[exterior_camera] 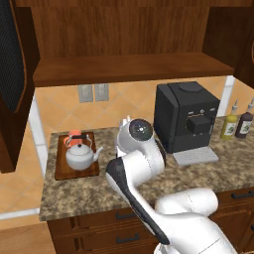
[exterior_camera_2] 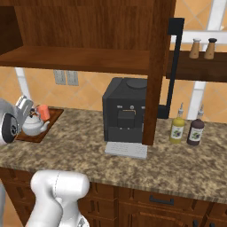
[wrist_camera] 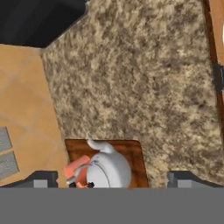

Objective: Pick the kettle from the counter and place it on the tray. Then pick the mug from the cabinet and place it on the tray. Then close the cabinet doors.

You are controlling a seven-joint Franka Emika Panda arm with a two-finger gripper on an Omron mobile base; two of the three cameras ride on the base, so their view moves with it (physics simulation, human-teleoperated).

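- Granite counter point(exterior_camera: 198, 173) runs under an open wall cabinet point(exterior_camera: 129, 67), with the tray point(exterior_camera: 60, 171) near the counter's left end against the tiled wall
- Kettle point(exterior_camera: 80, 155) sits on the tray, spout toward the coffee machine point(exterior_camera: 186, 116); the mug point(exterior_camera: 75, 135) stands on the tray just behind the kettle, touching or nearly touching it
- Both placements look done, so by my judgement the step in hand is closing the cabinet doors
- End effector point(wrist_camera: 111, 181) hangs above the counter just right of the tray, looking down on kettle and mug; its fingers point(wrist_camera: 43, 179) stand wide apart and hold nothing
- One door point(exterior_camera: 12, 74) is swung open left of the tray; the other door point(exterior_camera_2: 155, 71) stands edge-on just right of the coffee machine, its black handle point(exterior_camera_2: 175, 62) facing away from the tray
- Next move probably calls for lifting clear of the kettle, then reaching outside a door to push it shut
- Open counter lies between tray and coffee machine; two bottles point(exterior_camera_2: 186, 128) stand beyond the right door, away from its likely swing
- Risk: the cabinet's lower shelf edge hangs over the tray, so a straight rise has limited headroom
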